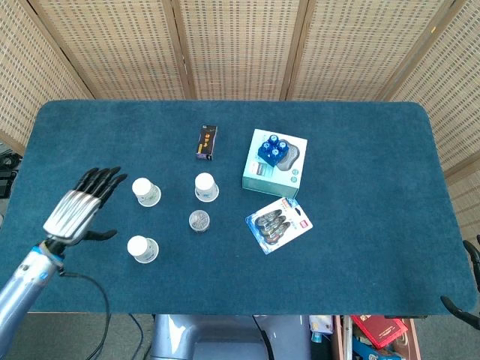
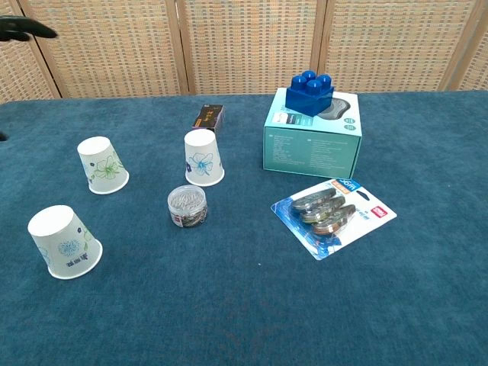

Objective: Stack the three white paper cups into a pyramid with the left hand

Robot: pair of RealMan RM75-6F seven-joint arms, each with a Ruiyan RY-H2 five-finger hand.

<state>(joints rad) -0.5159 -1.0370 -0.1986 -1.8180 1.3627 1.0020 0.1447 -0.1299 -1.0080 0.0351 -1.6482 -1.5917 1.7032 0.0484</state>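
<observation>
Both hands showed in the head view. The left hand hung over the table's left side with its dark fingers stretched flat and spread, the thumb out to the side, holding and touching nothing. The right hand showed only as dark curved tips at the lower right corner, off the table edge, too little to tell how it stood.

At four o'clock from the left hand's fingertips, just beside them, stood the far-left cup, a white paper cup upside down with a green flower print. At four o'clock from the palm stood the near cup, also inverted, with a blue print. The middle cup, inverted, stood well apart at three o'clock. None of the three touched another.

Between the cups sat a round clear tub of metal clips. A small black box lay at twelve o'clock from the middle cup. Further right stood a teal carton with a blue stud brick on top, and a blister pack at six o'clock from it. Blue carpet-like cloth covered the table.

The chest view showed the flower prints on the cup sides, and of the left hand only dark fingertips at the top left corner.
</observation>
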